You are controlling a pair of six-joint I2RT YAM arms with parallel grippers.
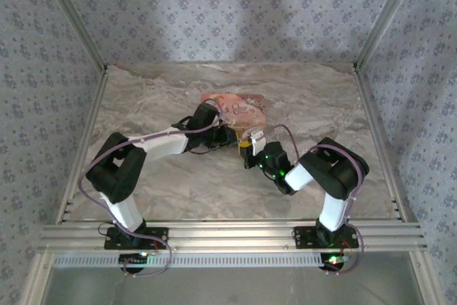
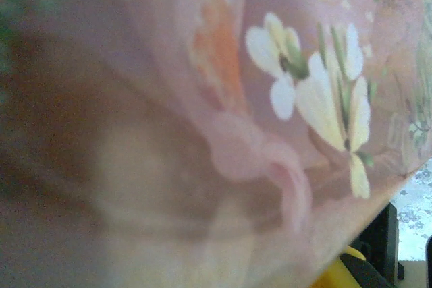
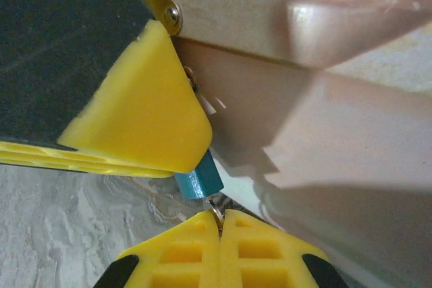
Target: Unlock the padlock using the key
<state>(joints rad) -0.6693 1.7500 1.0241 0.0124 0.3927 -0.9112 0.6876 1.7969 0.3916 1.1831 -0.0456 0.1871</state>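
Observation:
The tiny blue padlock [image 3: 200,180] sticks out from under the yellow fingers [image 3: 145,109] of my left gripper [image 1: 233,138], which is shut on its upper part and hides its shackle. A silvery key [image 3: 216,211] runs from the padlock's bottom face down into my right gripper [image 3: 221,219], whose two yellow pads are pressed together on it. From above, my right gripper [image 1: 249,152] meets the left one at the table's middle, just in front of the pink box.
The pink illustrated box [image 1: 238,108] lies right behind both grippers; its wall [image 3: 317,119] rises close beside the padlock. Its flower print [image 2: 317,92] is blurred against the left wrist camera. Marbled table [image 1: 178,183] spreads around; metal rails edge the sides.

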